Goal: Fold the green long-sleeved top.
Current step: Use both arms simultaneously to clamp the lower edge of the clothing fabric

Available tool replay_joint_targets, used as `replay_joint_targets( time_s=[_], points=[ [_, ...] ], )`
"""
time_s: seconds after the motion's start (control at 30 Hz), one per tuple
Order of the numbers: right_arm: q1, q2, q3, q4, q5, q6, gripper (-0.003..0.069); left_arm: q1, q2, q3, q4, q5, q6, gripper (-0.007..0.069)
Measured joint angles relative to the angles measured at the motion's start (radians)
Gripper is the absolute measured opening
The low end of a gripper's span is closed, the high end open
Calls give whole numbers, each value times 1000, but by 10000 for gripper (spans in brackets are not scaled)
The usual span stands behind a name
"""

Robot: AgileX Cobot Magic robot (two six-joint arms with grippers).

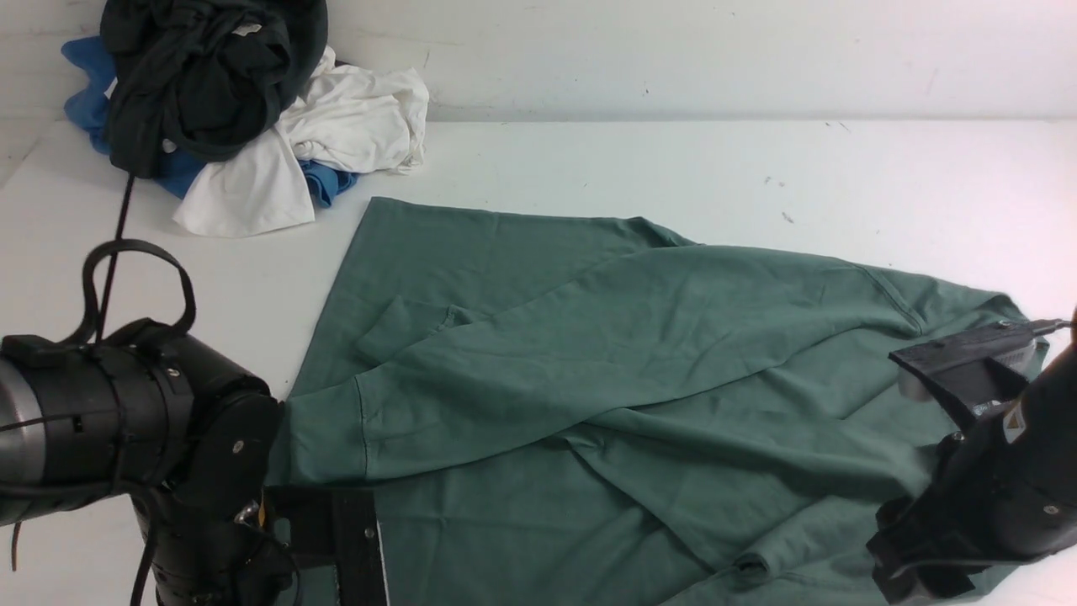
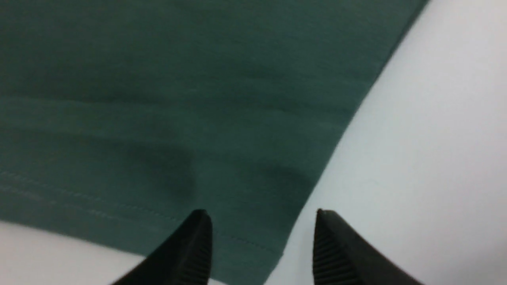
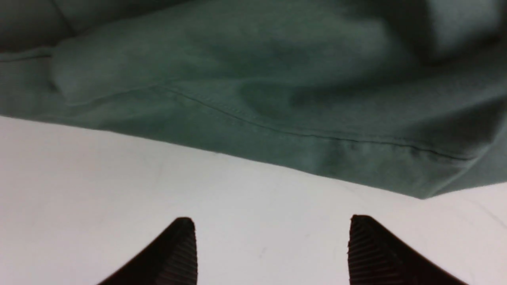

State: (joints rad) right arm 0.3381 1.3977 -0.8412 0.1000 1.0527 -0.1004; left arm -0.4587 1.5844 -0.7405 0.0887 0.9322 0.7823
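Blk/wht/blue clothes pile [image 1: 244,126], far-left tbl [image 1: 673,160] corner

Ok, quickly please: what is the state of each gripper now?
Left gripper: open, holding nothing, at a corner of the top.
Right gripper: open, holding nothing, over the table beside the top.

- No word, brand or number can be read anywhere.
- A small pale sticker [image 1: 1013,423] on the right arm [image 1: 1001,497], possibly a warning sign, is too blurred to read.

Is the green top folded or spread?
Partly folded: one sleeve lies across the green top, its body otherwise spread on the table.
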Motion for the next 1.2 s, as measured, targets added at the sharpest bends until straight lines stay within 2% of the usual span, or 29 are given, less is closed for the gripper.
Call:
replay_joint_targets(
  time_s=[0.13,0.33,0.43,0.47,0.57,0.67,0.87,1.2],
  points=[
    [8,-22,0,39,-15,-29,476,0,43,2,0,-30,78,425],
    [8,-30,0,43,-16,-37,476,0,72,-10,20,-25,129,413],
    [8,-30,0,43,-15,-38,476,0,73,-13,38,-43,134,302],
    [8,-30,0,43,-15,-38,476,0,73,-13,38,-43,134,293],
    [8,-30,0,42,-15,-38,476,0,63,-13,59,-73,134,92],
    [8,-30,0,35,-15,-38,476,0,49,-8,53,-82,134,18],
    [8,-30,0,7,-15,-35,476,0,-19,2,33,-56,99,2],
    [-17,35,14,-175,-2,172,476,0,-179,4,23,39,57,2]
  ],
)
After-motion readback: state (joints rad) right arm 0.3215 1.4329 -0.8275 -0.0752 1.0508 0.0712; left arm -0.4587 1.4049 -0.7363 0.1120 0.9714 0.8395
